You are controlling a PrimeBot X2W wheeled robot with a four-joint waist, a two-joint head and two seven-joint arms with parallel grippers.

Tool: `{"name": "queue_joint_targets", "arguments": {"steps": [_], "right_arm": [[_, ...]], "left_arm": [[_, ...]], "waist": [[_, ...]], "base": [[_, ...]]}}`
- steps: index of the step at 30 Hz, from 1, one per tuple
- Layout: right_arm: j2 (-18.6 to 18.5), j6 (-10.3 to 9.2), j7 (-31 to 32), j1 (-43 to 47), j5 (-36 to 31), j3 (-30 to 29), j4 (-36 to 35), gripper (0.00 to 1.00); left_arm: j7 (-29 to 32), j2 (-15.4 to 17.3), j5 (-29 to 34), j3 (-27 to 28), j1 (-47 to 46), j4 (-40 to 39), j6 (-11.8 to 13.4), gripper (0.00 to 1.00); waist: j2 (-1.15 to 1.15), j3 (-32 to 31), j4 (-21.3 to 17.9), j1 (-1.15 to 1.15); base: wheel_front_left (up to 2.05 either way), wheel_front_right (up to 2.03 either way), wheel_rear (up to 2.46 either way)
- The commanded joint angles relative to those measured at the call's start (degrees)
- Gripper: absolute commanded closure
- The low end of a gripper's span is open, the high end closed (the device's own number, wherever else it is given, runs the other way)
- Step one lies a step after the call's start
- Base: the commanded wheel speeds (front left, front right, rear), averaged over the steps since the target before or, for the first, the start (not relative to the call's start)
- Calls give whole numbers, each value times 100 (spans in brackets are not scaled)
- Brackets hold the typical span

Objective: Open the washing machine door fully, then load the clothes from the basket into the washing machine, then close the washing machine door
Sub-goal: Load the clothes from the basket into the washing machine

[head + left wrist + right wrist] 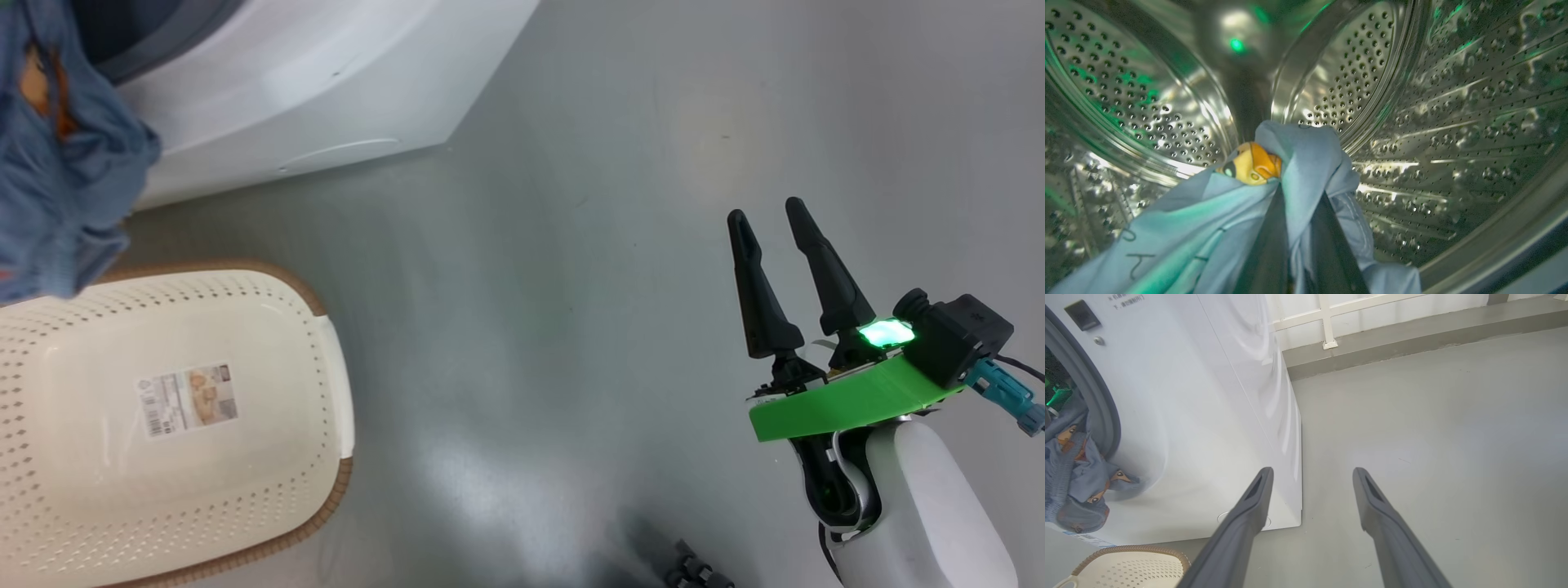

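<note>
- The left claw (1298,196) was pinched narrow on the clothes (1310,151). A fold of the blue fabric was bunched over its fingertips, so the bundle would travel with the arm and not slip off.
- That claw reached inside the perforated steel drum (1453,122). I judged the grip was needed there because the cloth had to go deep enough not to spill back out.
- Only part of the garment was inside. In the right wrist view the rest trailed over the grey gasket (1102,408) and down the white front of the washing machine (1200,416).
- The basket (269,343) sat on the floor (571,245) just beside the machine, bare down to its label. It was probably placed that close to make the lift short.
- The right claw (767,212) hovered wide and empty above the floor, well apart from the opening. This likely left the left arm room and kept the right claw free for the door.
</note>
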Motion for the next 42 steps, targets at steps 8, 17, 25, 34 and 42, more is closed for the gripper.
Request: {"name": "queue_joint_targets", "arguments": {"steps": [8,17,25,34,42], "right_arm": [[65,9,-27,41,-51,118,-106,0],[27,9,-27,4,-77,91,-89,0],[-30,9,-27,10,-84,93,-56,0],[-64,9,-27,11,-62,94,-30,0],[-82,9,-27,63,-49,57,-18,0]], "left_arm": [[-68,213,362,259,-257,-59,247,100],[-36,21,333,134,-339,691,164,0],[-67,-29,315,174,-123,531,99,0],[-69,-72,347,286,485,-80,45,0],[-69,-47,432,473,1271,-910,46,0]], "waist": [[0,89,-134,0],[0,-11,83,0],[0,-169,254,0],[0,-366,449,0],[0,-542,560,0]], "base": [[0,0,0],[0,0,0],[0,0,0],[0,0,0],[0,0,0]]}}
